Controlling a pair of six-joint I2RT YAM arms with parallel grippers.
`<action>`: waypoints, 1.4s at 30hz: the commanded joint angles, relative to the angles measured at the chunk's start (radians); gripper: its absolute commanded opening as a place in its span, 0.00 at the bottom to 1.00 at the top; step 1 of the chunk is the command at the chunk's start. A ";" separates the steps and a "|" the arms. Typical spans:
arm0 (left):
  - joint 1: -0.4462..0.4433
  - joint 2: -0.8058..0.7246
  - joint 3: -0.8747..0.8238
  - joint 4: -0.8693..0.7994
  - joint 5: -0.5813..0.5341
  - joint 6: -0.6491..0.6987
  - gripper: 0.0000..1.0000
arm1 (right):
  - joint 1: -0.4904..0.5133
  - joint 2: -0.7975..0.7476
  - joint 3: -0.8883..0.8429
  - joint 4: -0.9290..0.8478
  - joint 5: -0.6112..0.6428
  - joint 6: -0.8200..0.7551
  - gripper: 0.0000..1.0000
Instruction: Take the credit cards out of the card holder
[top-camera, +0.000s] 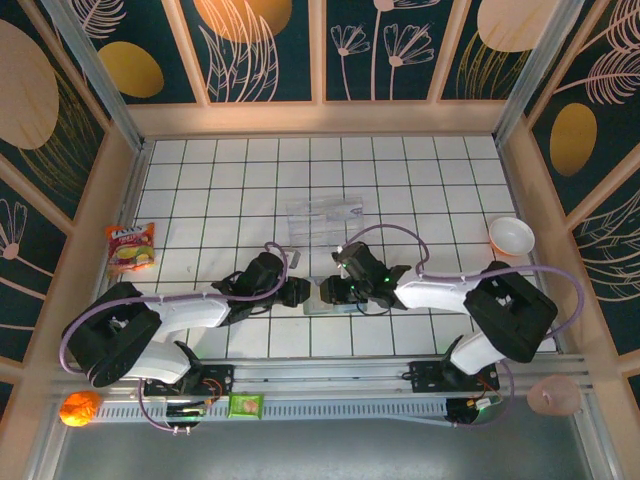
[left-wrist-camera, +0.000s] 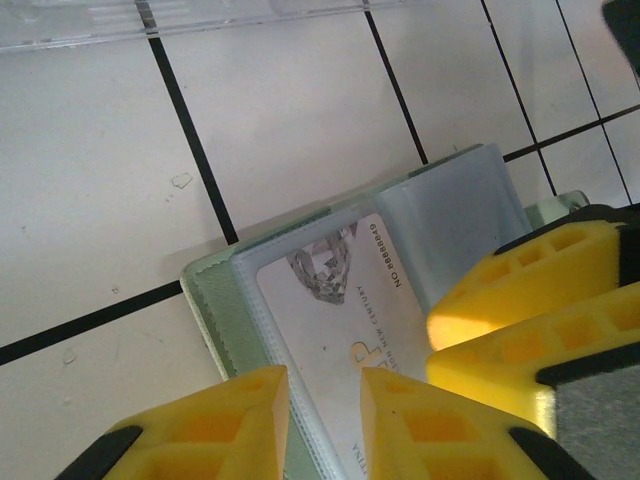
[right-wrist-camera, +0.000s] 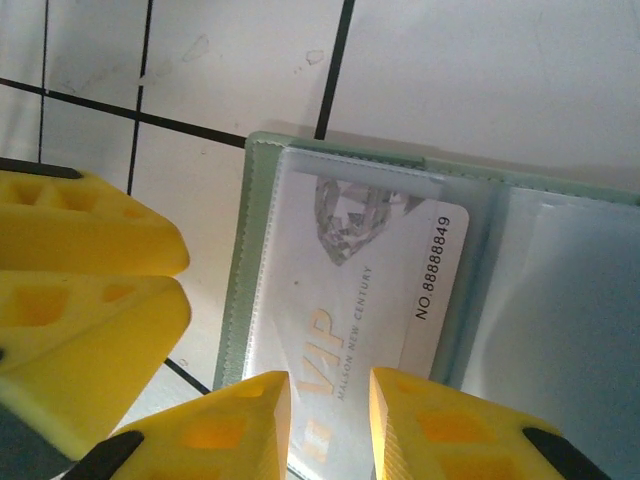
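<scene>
The card holder (top-camera: 322, 306) lies open and flat on the white tiles, under both grippers. Its grey-green edge (left-wrist-camera: 205, 300) frames a clear sleeve holding a white VIP card (left-wrist-camera: 330, 310). My left gripper (left-wrist-camera: 325, 425) hovers over the sleeve's edge, its jaws a narrow gap apart with nothing between them. My right gripper (right-wrist-camera: 330, 425) stands the same way over the same white card (right-wrist-camera: 370, 290), above the card holder (right-wrist-camera: 250, 230). The two grippers (top-camera: 305, 292) (top-camera: 328, 291) nearly touch tip to tip. A see-through plastic tray lies on the tiles beyond them.
A snack packet (top-camera: 130, 247) lies at the left wall and a white bowl (top-camera: 511, 236) at the right. An orange ball (top-camera: 79, 408), a green packet (top-camera: 245, 404) and a pink object (top-camera: 555, 395) sit by the arm bases. Wooden walls enclose the table.
</scene>
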 joint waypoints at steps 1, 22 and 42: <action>0.001 -0.017 -0.007 0.003 -0.005 -0.006 0.25 | -0.004 0.023 0.022 0.001 0.007 0.014 0.26; -0.004 -0.011 0.030 0.022 0.091 0.014 0.24 | 0.101 -0.060 0.081 -0.149 0.318 0.015 0.31; -0.028 0.161 0.070 -0.042 -0.019 0.032 0.00 | -0.015 -0.054 0.030 -0.065 0.058 -0.021 0.29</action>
